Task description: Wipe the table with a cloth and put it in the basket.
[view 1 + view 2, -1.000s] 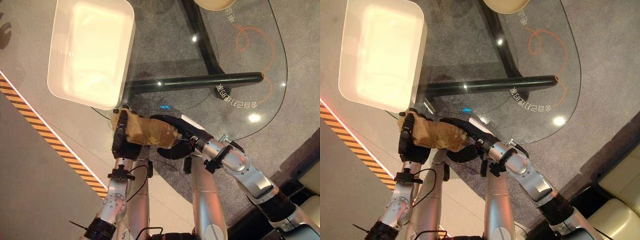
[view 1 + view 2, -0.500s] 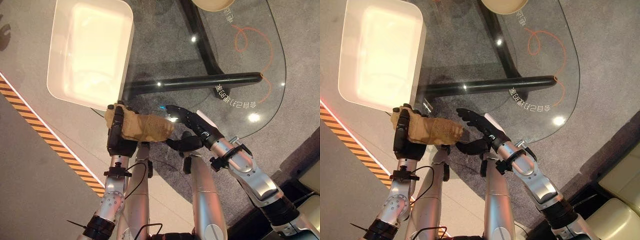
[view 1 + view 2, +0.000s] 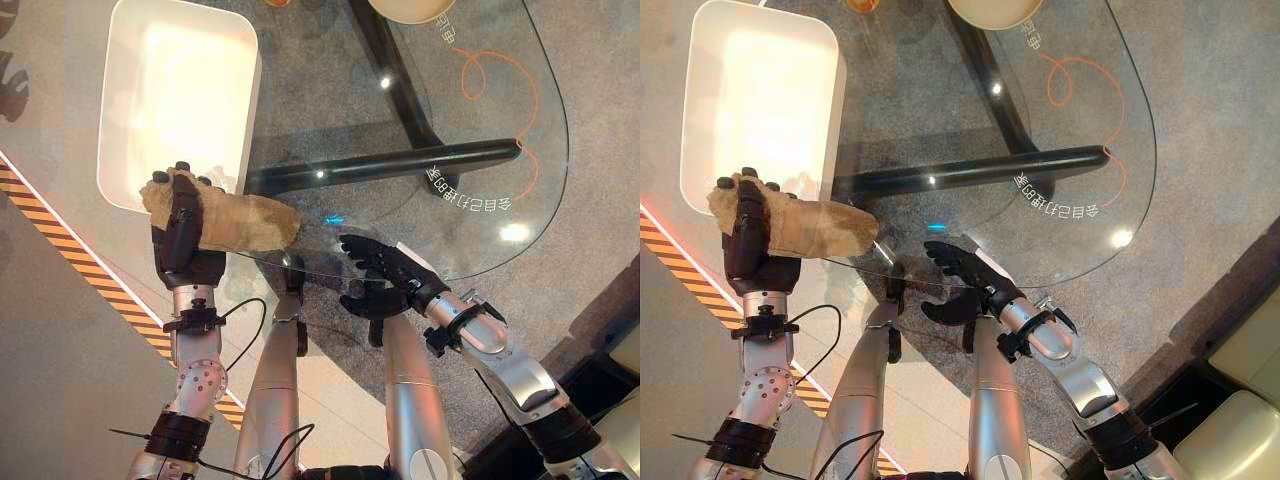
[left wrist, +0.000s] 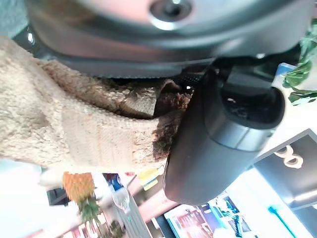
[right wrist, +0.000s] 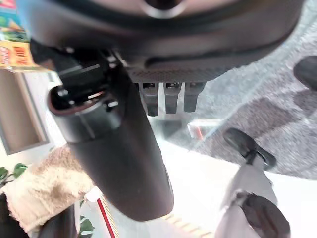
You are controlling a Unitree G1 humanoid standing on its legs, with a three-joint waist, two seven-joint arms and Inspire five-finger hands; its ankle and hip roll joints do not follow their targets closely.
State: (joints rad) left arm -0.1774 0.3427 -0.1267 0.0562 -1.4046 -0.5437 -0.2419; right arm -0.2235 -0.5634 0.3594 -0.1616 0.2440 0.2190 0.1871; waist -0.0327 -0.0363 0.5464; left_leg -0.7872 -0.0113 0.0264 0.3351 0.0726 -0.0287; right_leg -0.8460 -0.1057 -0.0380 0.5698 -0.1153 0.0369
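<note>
1. The right hand [image 3: 385,280] is nearest, at the glass table's [image 3: 540,180] near edge. Its fingers are spread out and hold nothing.
2. The left hand [image 3: 180,235] is curled tight around the tan cloth [image 3: 240,222].
3. The cloth looks soft, light and floppy, so bunching it works best.
4. Just past it sits the white basket [image 3: 115,100].

The left hand [image 3: 183,236] is raised on an upright forearm, wrist straight, its palm turned to the head camera and its fingers curled tightly round what it holds, the thumb [image 4: 218,144] pressed in from the side. The right hand [image 3: 385,275] reaches in from the lower right on a bent arm, palm roughly level, fingers [image 5: 165,97] straight and spread, thumb standing apart, holding nothing.
</note>
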